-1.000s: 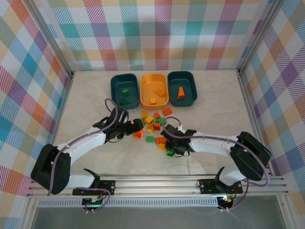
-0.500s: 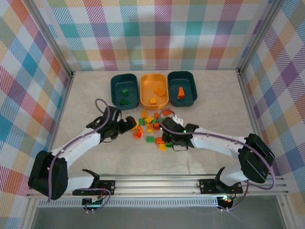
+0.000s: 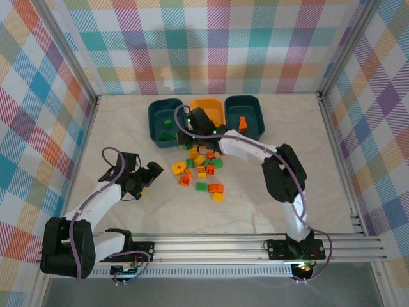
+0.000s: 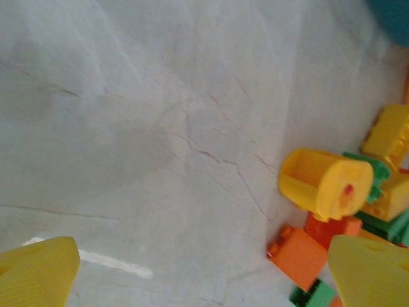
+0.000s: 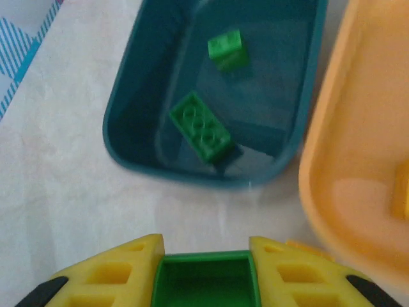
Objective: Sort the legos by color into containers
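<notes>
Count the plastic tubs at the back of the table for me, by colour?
Dark teal tubs: 2
Yellow-orange tub: 1
Total: 3

Bare pale marbled tabletop (image 3: 319, 153) spans the right and lower middle of the overhead view. A pile of small studded plastic bricks (image 3: 201, 171) blocks the centre, and three shallow plastic tubs (image 3: 254, 125) block the upper middle. The white right arm (image 3: 246, 147) bridges the pile. Its claw (image 5: 204, 256), clamping a green brick (image 5: 204, 281), crowds the near rim of the left dark teal tub (image 5: 131, 121).
</notes>
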{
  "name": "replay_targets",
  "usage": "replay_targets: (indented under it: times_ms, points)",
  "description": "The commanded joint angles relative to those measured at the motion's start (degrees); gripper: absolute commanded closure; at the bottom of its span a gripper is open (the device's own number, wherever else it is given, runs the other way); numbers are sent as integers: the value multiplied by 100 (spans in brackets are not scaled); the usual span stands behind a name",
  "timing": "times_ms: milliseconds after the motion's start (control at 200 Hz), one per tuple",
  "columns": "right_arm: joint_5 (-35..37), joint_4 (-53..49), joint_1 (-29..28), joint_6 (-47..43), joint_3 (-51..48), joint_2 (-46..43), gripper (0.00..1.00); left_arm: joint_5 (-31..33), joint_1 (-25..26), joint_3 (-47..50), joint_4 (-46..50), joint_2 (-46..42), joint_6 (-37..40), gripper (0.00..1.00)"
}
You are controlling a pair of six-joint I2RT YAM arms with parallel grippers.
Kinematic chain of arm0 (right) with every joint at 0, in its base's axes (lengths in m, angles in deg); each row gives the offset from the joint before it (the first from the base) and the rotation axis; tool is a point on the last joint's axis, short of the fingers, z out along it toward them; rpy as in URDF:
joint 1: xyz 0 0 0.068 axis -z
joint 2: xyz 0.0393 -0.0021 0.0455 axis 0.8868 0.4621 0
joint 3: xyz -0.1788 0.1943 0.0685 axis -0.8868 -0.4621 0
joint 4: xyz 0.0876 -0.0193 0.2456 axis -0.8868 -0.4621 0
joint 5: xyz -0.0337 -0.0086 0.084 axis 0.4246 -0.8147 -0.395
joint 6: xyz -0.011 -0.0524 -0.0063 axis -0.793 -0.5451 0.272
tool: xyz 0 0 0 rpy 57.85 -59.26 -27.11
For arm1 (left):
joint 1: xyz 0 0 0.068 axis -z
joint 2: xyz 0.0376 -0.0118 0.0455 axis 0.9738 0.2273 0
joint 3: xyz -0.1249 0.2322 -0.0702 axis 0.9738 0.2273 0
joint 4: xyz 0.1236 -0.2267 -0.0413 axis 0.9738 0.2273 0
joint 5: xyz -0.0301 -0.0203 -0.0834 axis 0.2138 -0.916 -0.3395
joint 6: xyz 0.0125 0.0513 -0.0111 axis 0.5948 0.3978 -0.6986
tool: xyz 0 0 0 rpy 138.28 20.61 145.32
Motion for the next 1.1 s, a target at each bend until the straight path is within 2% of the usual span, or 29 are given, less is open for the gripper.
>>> replay_targets:
  times_ms: [0, 125, 440, 545, 630, 740, 970, 1095]
  points:
    - [-391, -472, 80, -780, 1158, 564, 86, -323, -52, 139, 125, -257, 267, 1]
    - [-506, -1472, 207, -856, 2729, 1629, 85, -273, -59, 298, 137, -423, 283, 1]
    - [-248, -2323, 231, -1028, 4581, 2739, 81, -651, -55, 551, 157, -752, 467, 2]
    - [-144, -2388, 233, -1067, 4675, 2825, 78, -696, -47, 529, 236, -870, 607, 2]
    - [-65, -2405, 237, -1065, 4685, 2850, 65, -688, -60, 462, 294, -879, 712, 2]
    - [0, -2480, 226, -1063, 4725, 2810, 56, -728, -56, 396, 304, -826, 777, 1]
    - [51, -2359, 200, -1170, 4757, 2462, 53, -781, -52, 292, 253, -730, 791, 2]
    - [254, -2748, 169, -1114, 4710, 2208, 52, -807, -48, 243, 279, -746, 777, 2]
